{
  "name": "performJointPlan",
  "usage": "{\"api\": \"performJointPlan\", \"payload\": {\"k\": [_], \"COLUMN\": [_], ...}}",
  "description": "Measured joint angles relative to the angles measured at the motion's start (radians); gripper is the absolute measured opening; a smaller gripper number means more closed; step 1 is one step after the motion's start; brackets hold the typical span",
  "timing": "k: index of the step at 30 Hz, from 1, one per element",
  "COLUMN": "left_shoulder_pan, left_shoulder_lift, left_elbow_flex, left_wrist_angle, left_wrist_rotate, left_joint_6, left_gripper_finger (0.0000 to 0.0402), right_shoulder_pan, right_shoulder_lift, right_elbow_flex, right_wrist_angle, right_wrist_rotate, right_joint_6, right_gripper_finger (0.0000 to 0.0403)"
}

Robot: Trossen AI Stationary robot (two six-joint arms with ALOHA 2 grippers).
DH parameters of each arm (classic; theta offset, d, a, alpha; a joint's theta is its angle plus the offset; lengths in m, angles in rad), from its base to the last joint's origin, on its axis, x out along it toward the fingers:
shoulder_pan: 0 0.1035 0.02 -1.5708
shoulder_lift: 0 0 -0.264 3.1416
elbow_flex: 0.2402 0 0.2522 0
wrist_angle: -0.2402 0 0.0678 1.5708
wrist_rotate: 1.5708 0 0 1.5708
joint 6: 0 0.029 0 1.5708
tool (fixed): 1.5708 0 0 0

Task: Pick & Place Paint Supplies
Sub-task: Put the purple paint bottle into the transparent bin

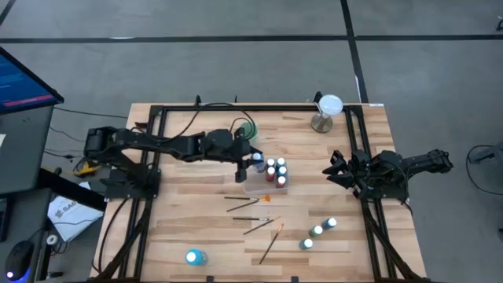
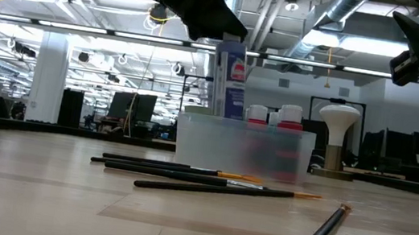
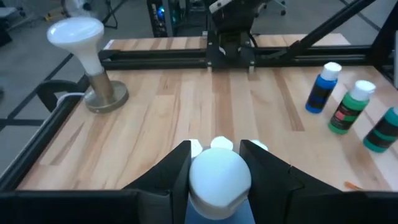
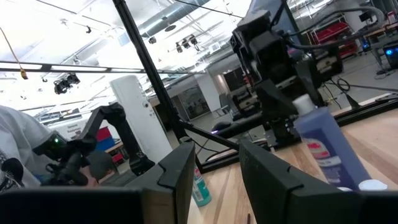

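Gripping a blue paint bottle above the clear tray, the left hand faces capped bottles.

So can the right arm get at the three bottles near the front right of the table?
Probably yes. The right gripper hangs empty, jaws apart, and bare table separates it from the three bottles.

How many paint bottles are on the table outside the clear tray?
4: three bottles grouped toward the right arm's side, one blue bottle alone toward the left arm's side, near the table edge. None seems hidden.
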Motion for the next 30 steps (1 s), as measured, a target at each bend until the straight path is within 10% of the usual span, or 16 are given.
{"api": "performJointPlan", "payload": {"k": [30], "left_shoulder_pan": [0.043], "left_shoulder_lift": [0.133], "left_elbow_flex": [0.0], "left_wrist_angle": [0.071], "left_wrist_rotate": [0.045], "left_joint_6": [0.021], "left_gripper_finger": [0.0121], "right_shoulder_pan": [0.0], "right_shoulder_lift": [0.0], "right_elbow_flex": [0.0], "right_wrist_angle": [0.0], "right_wrist_rotate": [0.0], "right_joint_6": [0.0], "right_gripper_finger": [0.0122]}}
